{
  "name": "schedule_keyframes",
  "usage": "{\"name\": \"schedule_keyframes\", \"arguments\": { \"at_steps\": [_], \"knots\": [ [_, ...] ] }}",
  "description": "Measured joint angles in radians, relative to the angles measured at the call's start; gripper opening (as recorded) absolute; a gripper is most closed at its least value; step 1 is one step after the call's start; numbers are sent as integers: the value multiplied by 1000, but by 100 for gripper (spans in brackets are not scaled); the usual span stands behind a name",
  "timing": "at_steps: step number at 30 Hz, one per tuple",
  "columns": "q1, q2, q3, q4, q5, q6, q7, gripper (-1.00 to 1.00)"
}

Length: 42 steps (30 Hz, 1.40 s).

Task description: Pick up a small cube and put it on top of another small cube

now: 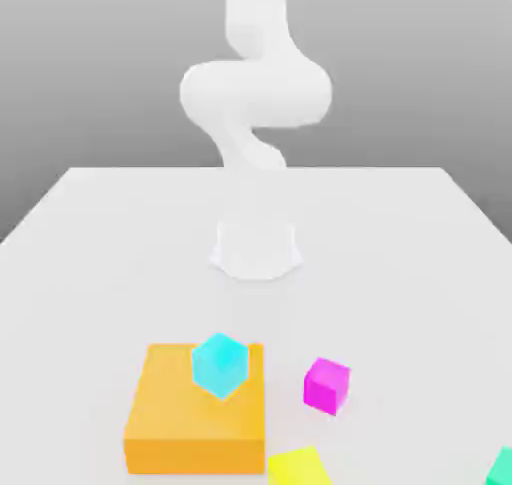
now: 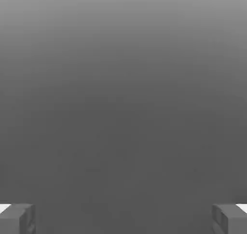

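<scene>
Yellow block (image 1: pixel 299 468) nearest cam, cut by lower edge of ext. view, just beside front corner of orange block. Pale table (image 1: pixel 400 273) under all of it. Arm (image 1: pixel 257 93) rises from its base at far side, upper links up out of frame. Orange block (image 1: pixel 197 413) is biggest of the loose pcs: low, wide, flat on table, ext. view's left.

Cyan cube (image 1: pixel 220 365), the target, appears to rest on orange block, toward its rear edge, 1 corner turned roughly to cam. Magenta cube (image 1: pixel 327 386), the 1 to lift, is on table, ext. view's right of orange block, apart from it. Green block (image 1: pixel 501 469) partly in frame at lower corner, ext. view's right, well off.

Gripper (image 2: pixel 123 219): 2 fingers (image 2: pixel 27 219) spread wide, 0 held.

Progress: 0 of stack done, by my read. Left: reach magenta, grip, lift, carry over, set on cyan, release.

Magenta orientation: seems flat on its base, yawed; broader visible side faces cam approx., narrower side toward ext. view's right. Long axis: n/a, sides look abt. equal. Jaws prob. need matching yaw to take 2 opposite faces; corner grip could spin it.
</scene>
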Motion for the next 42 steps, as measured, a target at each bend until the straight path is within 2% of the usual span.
{"name": "schedule_keyframes", "arguments": {
  "at_steps": [8,14,17,20,27,28,35,42],
  "knots": [
    [171,308,-71,-182,57,199,-324,0],
    [257,528,-78,-313,86,342,-548,0],
    [282,635,-67,-379,76,414,-641,0],
    [303,739,-60,-441,24,487,-700,0],
    [258,989,-6,-418,52,687,-752,0],
    [250,1013,3,-414,56,706,-755,-100],
    [249,1012,3,-414,52,704,-752,-100],
    [265,784,-33,-454,2,516,-720,-100]
  ]
}}
